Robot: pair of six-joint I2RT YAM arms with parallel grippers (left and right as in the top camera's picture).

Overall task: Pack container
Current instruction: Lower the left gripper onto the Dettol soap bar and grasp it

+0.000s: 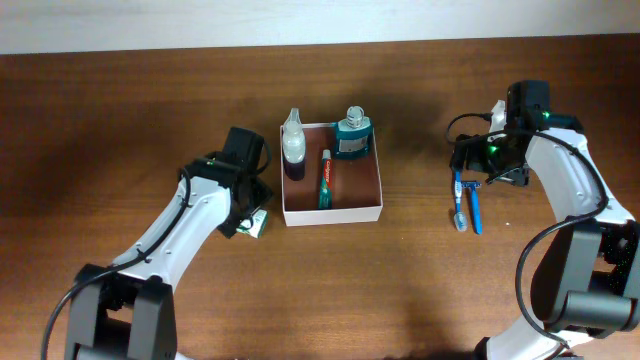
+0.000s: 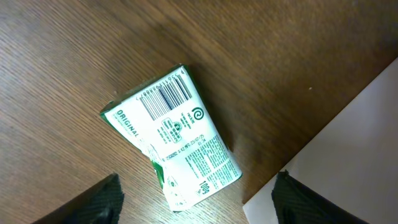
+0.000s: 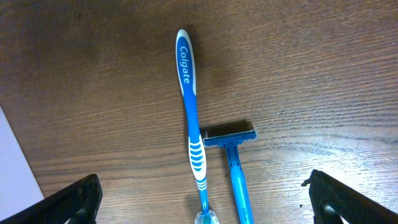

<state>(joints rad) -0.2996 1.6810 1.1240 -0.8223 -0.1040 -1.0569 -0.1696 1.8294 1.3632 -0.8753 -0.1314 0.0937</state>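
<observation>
Wooden table (image 1: 120, 100), container (image 1: 335, 214) (toothpaste (image 1: 325, 180) inside), soap box (image 2: 171, 140) beside

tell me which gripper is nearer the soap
Left. The left gripper hovers right over the soap, fingers open either side of it. The right gripper is beyond the container, above the toothbrush.

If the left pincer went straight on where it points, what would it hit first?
Probably the green-and-white packet lying on the table beneath the left pincer, though depth is unclear; nothing else shows in between.
</observation>
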